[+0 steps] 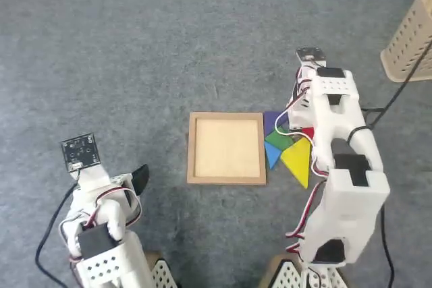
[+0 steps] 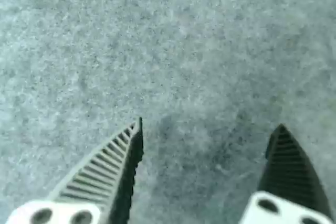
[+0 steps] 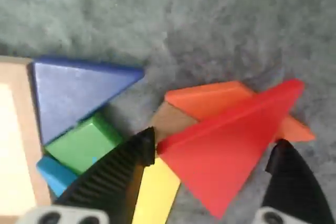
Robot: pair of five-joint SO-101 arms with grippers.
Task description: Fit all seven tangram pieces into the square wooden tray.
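Note:
The square wooden tray (image 1: 226, 148) lies in the middle of the grey carpet with nothing in it. The tangram pieces are bunched against its right side. My right gripper (image 3: 214, 142) hangs open low over them, its fingers on either side of a red triangle (image 3: 231, 145) that leans on an orange piece (image 3: 210, 98). Around it lie a dark blue triangle (image 3: 73, 90), a green piece (image 3: 81, 142), a light blue piece (image 3: 52, 174) and a yellow triangle (image 3: 155, 192). My left gripper (image 2: 210, 127) is open over bare carpet, left of the tray near the front.
A pale slatted basket (image 1: 412, 38) stands at the back right corner. The right arm (image 1: 337, 119) covers part of the piece cluster from above. Grey carpet (image 1: 121, 65) stretches free behind and left of the tray.

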